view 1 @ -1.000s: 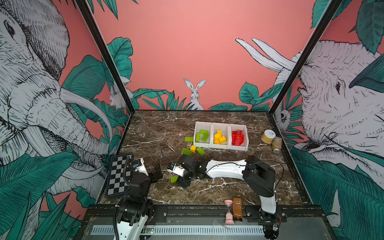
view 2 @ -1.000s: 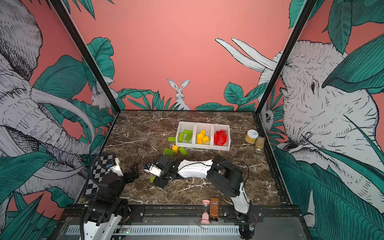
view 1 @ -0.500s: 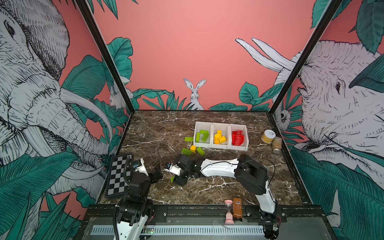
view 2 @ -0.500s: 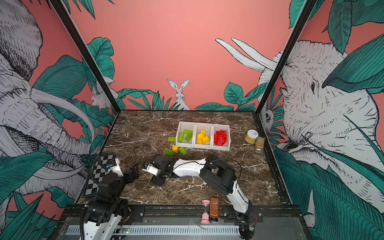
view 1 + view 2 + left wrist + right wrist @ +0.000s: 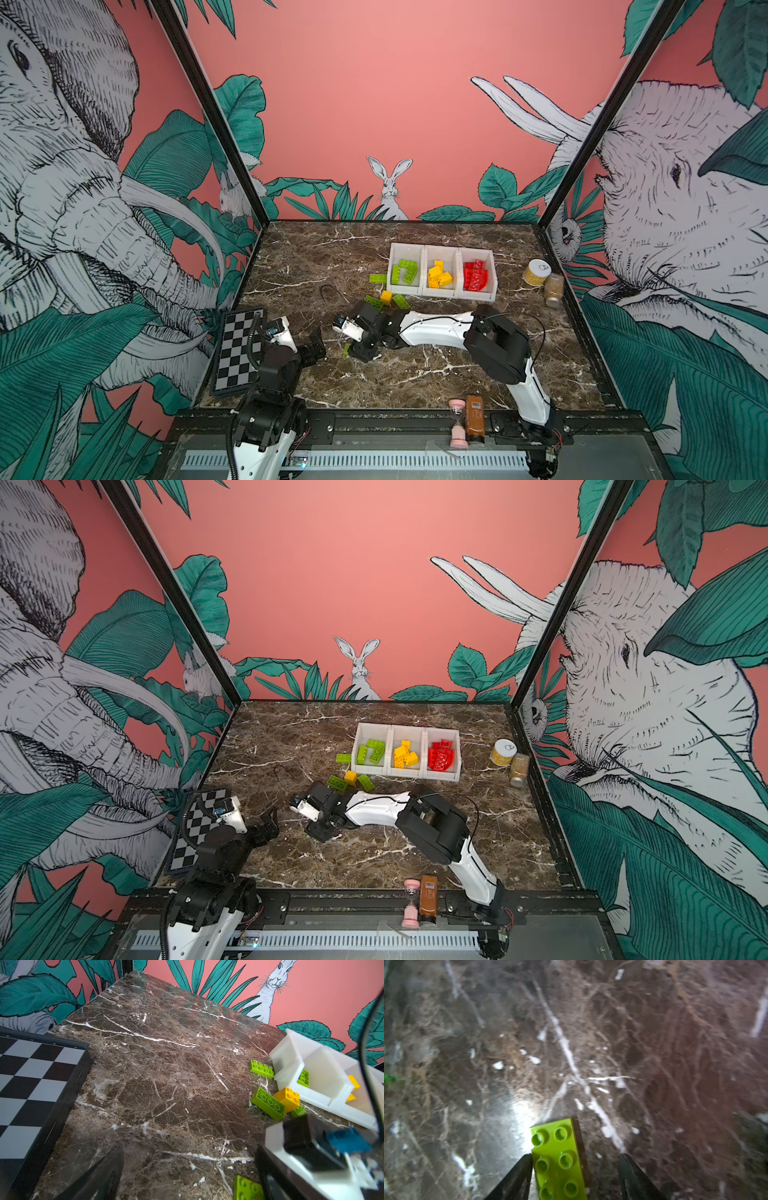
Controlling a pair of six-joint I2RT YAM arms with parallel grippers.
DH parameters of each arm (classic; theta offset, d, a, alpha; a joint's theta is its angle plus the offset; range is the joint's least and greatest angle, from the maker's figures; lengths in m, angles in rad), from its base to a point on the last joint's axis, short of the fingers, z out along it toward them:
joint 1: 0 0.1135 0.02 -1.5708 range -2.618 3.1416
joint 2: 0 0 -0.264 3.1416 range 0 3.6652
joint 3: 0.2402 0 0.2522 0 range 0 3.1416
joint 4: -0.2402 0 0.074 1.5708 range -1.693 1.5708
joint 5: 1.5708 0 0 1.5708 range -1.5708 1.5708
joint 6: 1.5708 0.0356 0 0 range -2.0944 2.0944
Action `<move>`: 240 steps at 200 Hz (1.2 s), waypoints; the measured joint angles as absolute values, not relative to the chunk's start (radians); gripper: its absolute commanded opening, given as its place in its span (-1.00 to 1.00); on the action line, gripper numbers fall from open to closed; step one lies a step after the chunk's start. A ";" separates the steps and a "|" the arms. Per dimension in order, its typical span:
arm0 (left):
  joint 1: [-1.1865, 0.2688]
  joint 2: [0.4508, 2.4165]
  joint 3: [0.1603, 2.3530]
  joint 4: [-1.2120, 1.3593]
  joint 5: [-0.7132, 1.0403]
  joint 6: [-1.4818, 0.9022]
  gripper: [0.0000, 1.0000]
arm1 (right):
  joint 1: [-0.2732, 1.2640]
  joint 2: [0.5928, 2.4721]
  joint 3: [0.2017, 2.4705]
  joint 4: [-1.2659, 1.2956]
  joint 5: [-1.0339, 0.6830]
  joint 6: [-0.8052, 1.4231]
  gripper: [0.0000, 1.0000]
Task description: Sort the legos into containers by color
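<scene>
Fingers of my right arm [image 5: 517,1178] stand half open astride a lime green brick [image 5: 558,1159] lying flat, studs up, on the bench [image 5: 591,1043]. One finger looks to touch its long side; the other is clear. I'd centre first, pinch across the short width, then lift straight. Left fingers [image 5: 316,338] are wide and empty. The green bin [image 5: 405,249] is well apart, with loose bricks [image 5: 386,296] just before it.

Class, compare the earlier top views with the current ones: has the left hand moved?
No. The left hand sits at the same spot beside the checkerboard as a second ago.
</scene>
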State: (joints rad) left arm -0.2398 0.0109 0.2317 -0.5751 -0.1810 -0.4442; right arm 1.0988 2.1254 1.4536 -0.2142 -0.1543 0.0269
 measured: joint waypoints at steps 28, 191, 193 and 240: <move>-0.240 0.011 0.232 -0.573 -0.175 -0.442 0.98 | 1.060 2.124 1.446 -0.190 -0.126 0.083 0.44; -0.240 0.011 0.231 -0.555 -0.152 -0.427 0.98 | 1.061 2.099 1.417 -0.223 -0.032 0.178 0.09; -0.240 0.011 0.231 -0.555 -0.152 -0.427 0.98 | 1.061 2.099 1.417 -0.223 -0.031 0.180 0.09; -0.240 0.011 0.231 -0.550 -0.146 -0.426 0.98 | 1.061 2.099 1.415 -0.214 -0.035 0.209 -0.14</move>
State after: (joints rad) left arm -0.2398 0.0109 0.2310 -0.5495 -0.1459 -0.4255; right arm 1.0607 2.0991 1.4147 -0.2142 -0.0345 0.2092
